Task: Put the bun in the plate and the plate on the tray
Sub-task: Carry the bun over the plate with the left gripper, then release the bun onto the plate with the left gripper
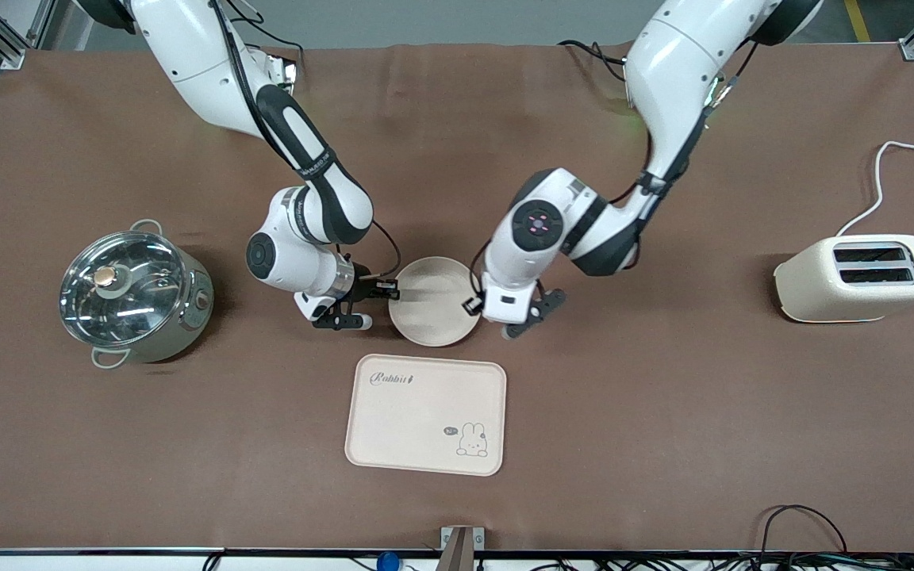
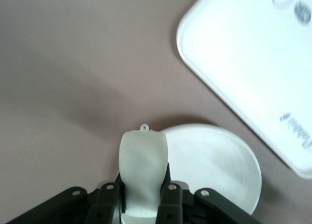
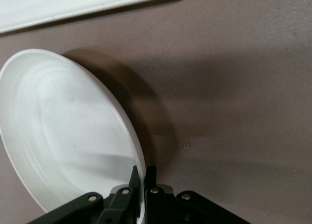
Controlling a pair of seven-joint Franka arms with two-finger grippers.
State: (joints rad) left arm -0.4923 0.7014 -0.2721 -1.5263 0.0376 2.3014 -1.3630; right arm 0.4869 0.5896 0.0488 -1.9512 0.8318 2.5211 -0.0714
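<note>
The round cream plate point(image 1: 432, 305) lies mid-table, just farther from the front camera than the Rabbit tray point(image 1: 425, 414). My right gripper point(image 1: 390, 290) is shut on the plate's rim at the right arm's end; in the right wrist view its fingers point(image 3: 145, 174) pinch the rim of the plate point(image 3: 68, 131), which looks slightly raised there. My left gripper point(image 1: 474, 304) is shut on the pale bun point(image 2: 143, 158) and holds it over the plate's point(image 2: 214, 165) edge at the left arm's end. The tray also shows in the left wrist view point(image 2: 243, 53).
A steel pot with a glass lid point(image 1: 133, 295) stands toward the right arm's end. A cream toaster point(image 1: 858, 277) with a white cord stands toward the left arm's end. The table has a brown cloth point(image 1: 663, 428).
</note>
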